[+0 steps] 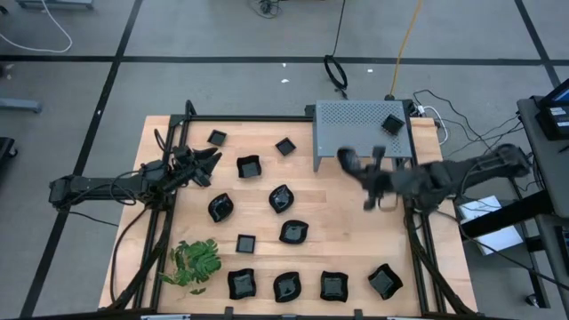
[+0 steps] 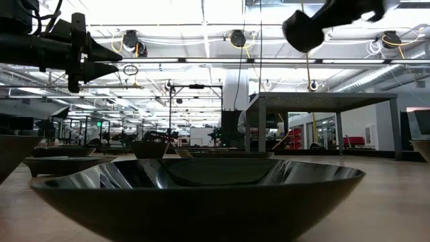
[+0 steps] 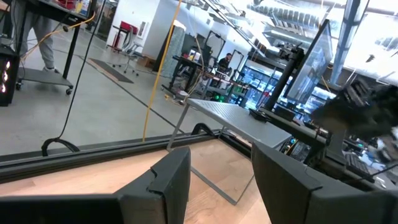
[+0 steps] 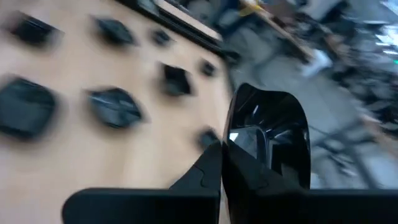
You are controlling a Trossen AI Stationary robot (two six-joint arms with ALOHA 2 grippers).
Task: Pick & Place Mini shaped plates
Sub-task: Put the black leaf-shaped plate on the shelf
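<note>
Plate in right end effector.

One glossy black plate with a fluted inner wall stands on edge, pinched by its rim in the right gripper. A small square plate rests on the box top just beyond that gripper. About a dozen more black plates lie flat on the wood between the two grippers, including a row of four along the table's near edge.
</note>
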